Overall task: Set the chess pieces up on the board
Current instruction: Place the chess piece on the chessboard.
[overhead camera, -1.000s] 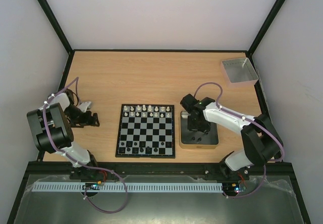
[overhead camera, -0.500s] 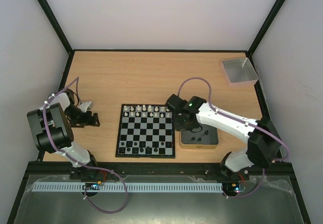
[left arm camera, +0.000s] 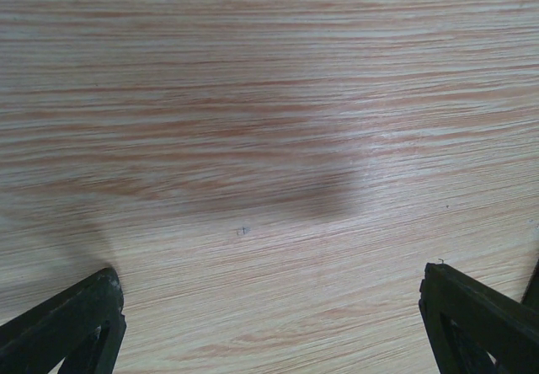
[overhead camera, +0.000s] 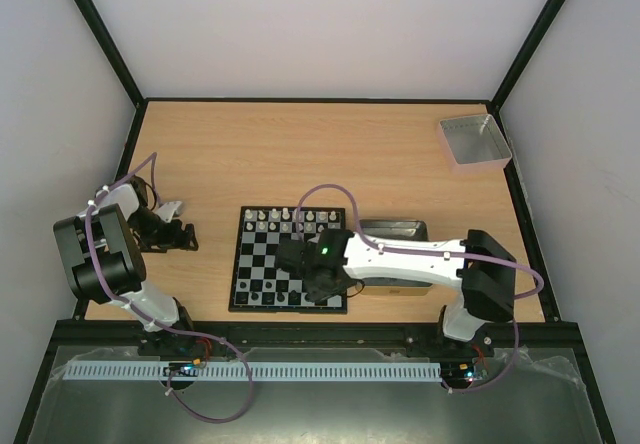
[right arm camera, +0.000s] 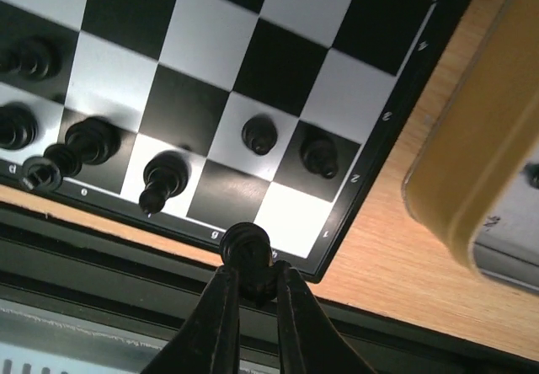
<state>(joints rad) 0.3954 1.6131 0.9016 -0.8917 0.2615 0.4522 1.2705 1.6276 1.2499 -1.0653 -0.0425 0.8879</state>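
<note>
The board (overhead camera: 270, 259) lies at the middle of the table, with white chess pieces (overhead camera: 288, 220) along its far two rows and a few black ones (overhead camera: 262, 291) near its front edge. My right gripper (right arm camera: 250, 280) is shut on a black chess piece (right arm camera: 246, 252), held above the board's near right corner (right arm camera: 337, 222). Several black pieces (right arm camera: 259, 134) stand on the squares just beyond it. In the top view the right arm (overhead camera: 400, 256) reaches left over that corner. My left gripper (left arm camera: 269, 328) is open over bare wood, left of the board, with nothing between its fingers.
The metal tin (overhead camera: 392, 228) sits right of the board, partly behind the right arm; its yellowish wall (right arm camera: 472, 155) is close to the held piece. A grey tray (overhead camera: 474, 141) stands at the far right corner. The table's black front rail (right arm camera: 126, 248) runs just under the gripper.
My right arm swung left from over the tin to the board's near right corner, carrying the black piece. The left arm has not moved.
</note>
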